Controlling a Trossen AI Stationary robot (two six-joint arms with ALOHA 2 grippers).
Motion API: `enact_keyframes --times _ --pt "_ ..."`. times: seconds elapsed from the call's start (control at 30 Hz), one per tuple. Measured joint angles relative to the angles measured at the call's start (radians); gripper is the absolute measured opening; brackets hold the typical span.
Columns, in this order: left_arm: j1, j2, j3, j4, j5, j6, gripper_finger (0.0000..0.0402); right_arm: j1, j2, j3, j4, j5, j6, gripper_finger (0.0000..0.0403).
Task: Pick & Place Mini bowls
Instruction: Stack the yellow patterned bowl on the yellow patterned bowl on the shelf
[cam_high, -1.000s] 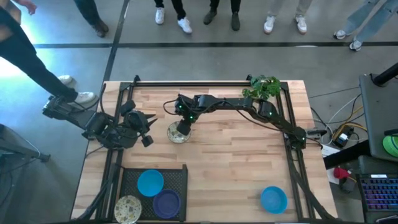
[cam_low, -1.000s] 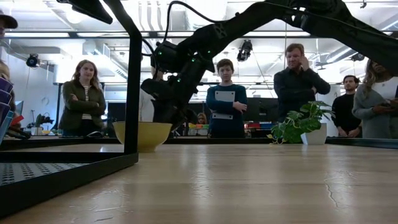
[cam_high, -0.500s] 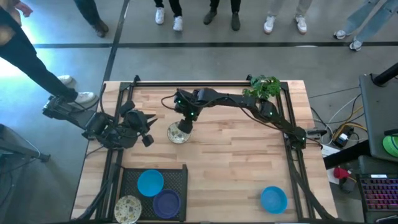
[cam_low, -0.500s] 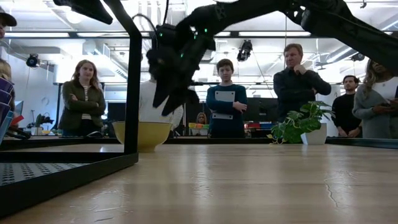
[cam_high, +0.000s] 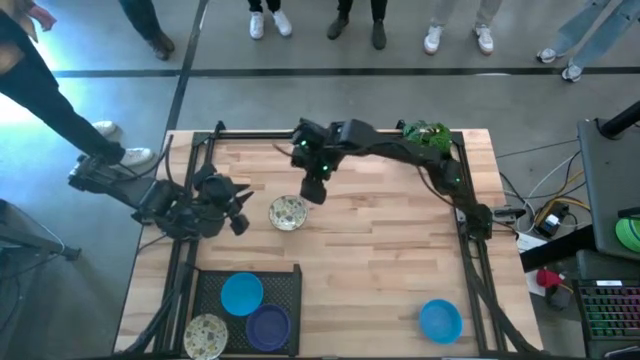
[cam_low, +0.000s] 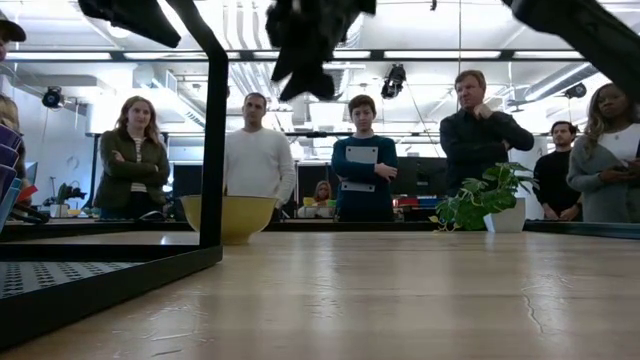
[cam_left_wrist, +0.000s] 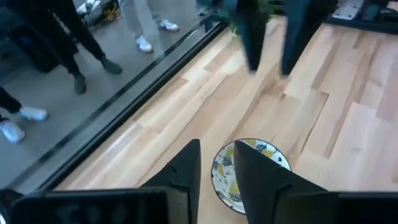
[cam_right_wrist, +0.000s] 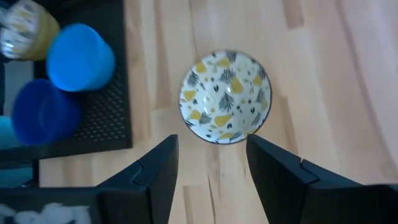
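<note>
Right gripper: the right gripper (cam_high: 311, 190) hangs above the wooden table (cam_high: 380, 270), just beyond the patterned bowl on the far side; its two dark fingers (cam_right_wrist: 155, 171) stand wide apart with nothing between them; in the low view it shows high up (cam_low: 300, 70), well clear of the tabletop
Patterned bowl: a small round cream bowl with a yellow and dark leaf pattern (cam_high: 287, 213) sits upright on the bare wood, left of centre; nothing touches it; from the side its outer wall looks yellow (cam_low: 228, 217); seen also at (cam_right_wrist: 225, 96) and (cam_left_wrist: 249, 174)
Left gripper: the left gripper (cam_high: 238, 215) hangs high at the table's left edge, near the patterned bowl; its fingers (cam_left_wrist: 186, 174) are narrowly parted and hold nothing
Tray: a black perforated tray (cam_high: 285, 285) lies at the near left corner
Bowls in tray: a bright blue bowl (cam_high: 241, 295), a dark purple bowl (cam_high: 268, 326) and a second cream speckled bowl (cam_high: 207, 335)
Lone bowl: another bright blue bowl (cam_high: 440, 321) stands near the table's near right corner, well apart from the rest
Plant: a green leafy plant (cam_high: 425, 135) at the far right corner
People: several people (cam_low: 362, 160) stand beyond the far edge
</note>
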Motion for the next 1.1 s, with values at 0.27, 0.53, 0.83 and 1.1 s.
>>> enact_keyframes --times 0.27,0.53,0.83,1.1 --pt "0.09 0.056 0.0 -0.011 0.085 -0.221 0.0121 0.0 -0.161 0.0 0.003 0.007 -0.062 0.0184" --pt "0.242 0.155 -0.018 -0.014 0.306 -0.436 0.0122 0.006 -0.275 0.0 0.004 0.024 -0.105 0.0184" --pt "0.344 0.259 -0.018 -0.012 0.354 -0.576 0.0122 0.011 -0.324 -0.001 0.004 0.024 -0.118 0.0183" --pt "0.388 0.393 -0.018 -0.01 0.399 -0.587 0.0122 0.011 -0.324 -0.001 0.001 0.024 -0.125 0.0183"
